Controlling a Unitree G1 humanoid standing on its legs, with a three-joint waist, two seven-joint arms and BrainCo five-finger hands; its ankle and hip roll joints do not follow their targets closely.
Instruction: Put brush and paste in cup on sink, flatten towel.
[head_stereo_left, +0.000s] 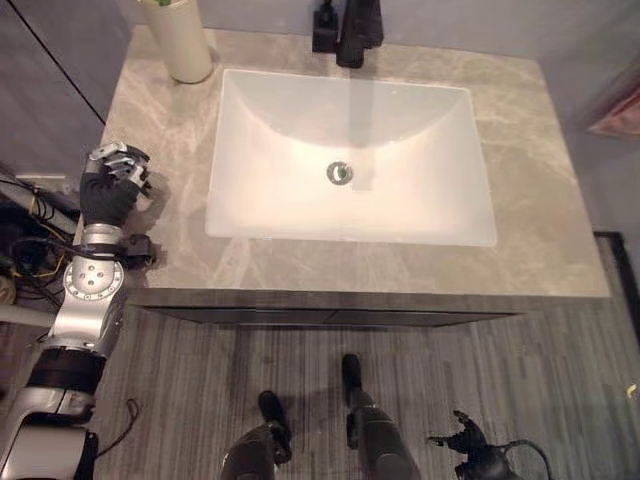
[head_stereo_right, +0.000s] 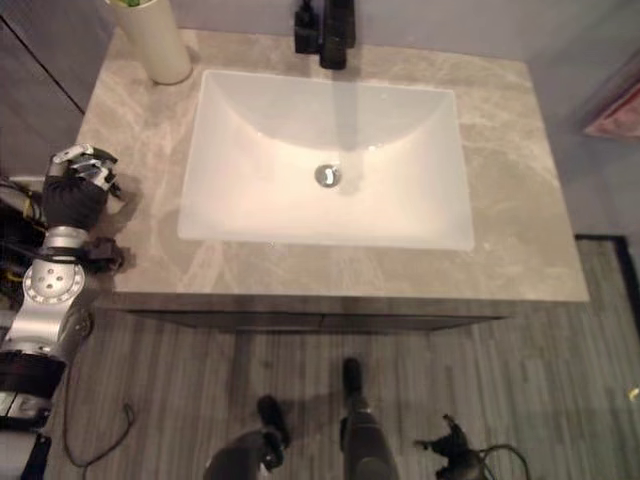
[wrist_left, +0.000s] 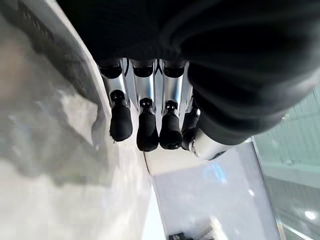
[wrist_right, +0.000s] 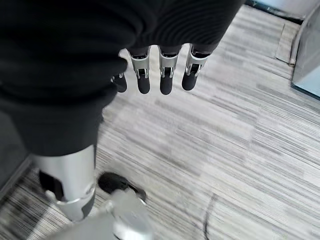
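The grey marbled stone surface (head_stereo_left: 545, 215) carries a white rectangular basin (head_stereo_left: 280, 150) in the middle of the frame, with a black tap (head_stereo_left: 350, 30) at its upper edge. A tall cream cylindrical cup (head_stereo_left: 185, 45) stands in the upper left corner of the surface, something green showing at its mouth; whether that is the brush or the paste cannot be told. A towel is not visible on the surface.

The left robot hand (head_stereo_left: 118, 175) sits at the left edge of the surface, fingers curled inward with nothing between them; its wrist view shows the dark fingertips (wrist_left: 147, 135) bunched in a row above the stone. The right robot hand (head_stereo_left: 465, 440) hangs low at the lower right, over the striped grey floor (wrist_right: 240, 150), its fingers (wrist_right: 167, 82) relaxed and straight, holding nothing.

The cup looks rigid and smooth, probably ceramic or plastic, so likely slippery and easy to tip given its height; a wrap round its lower body would suit better than a pinch at the rim.
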